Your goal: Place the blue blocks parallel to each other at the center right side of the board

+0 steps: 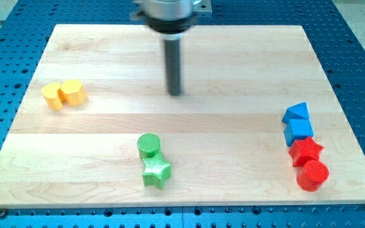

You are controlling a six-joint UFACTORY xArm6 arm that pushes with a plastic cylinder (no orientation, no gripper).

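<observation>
Two blue blocks stand at the view's right side of the wooden board point(106, 50): a blue triangular block point(296, 113) and, touching it just below, a blue cube point(298, 132). My tip point(176, 94) is at the board's upper middle, far to the left of both blue blocks and touching none. The rod hangs straight down from the arm's end at the view's top.
A red star point(307, 151) touches the blue cube from below, with a red cylinder point(313, 175) under it. A green cylinder point(149, 145) and green star point(156, 171) sit at the bottom middle. Two yellow blocks point(63, 94) sit at the left.
</observation>
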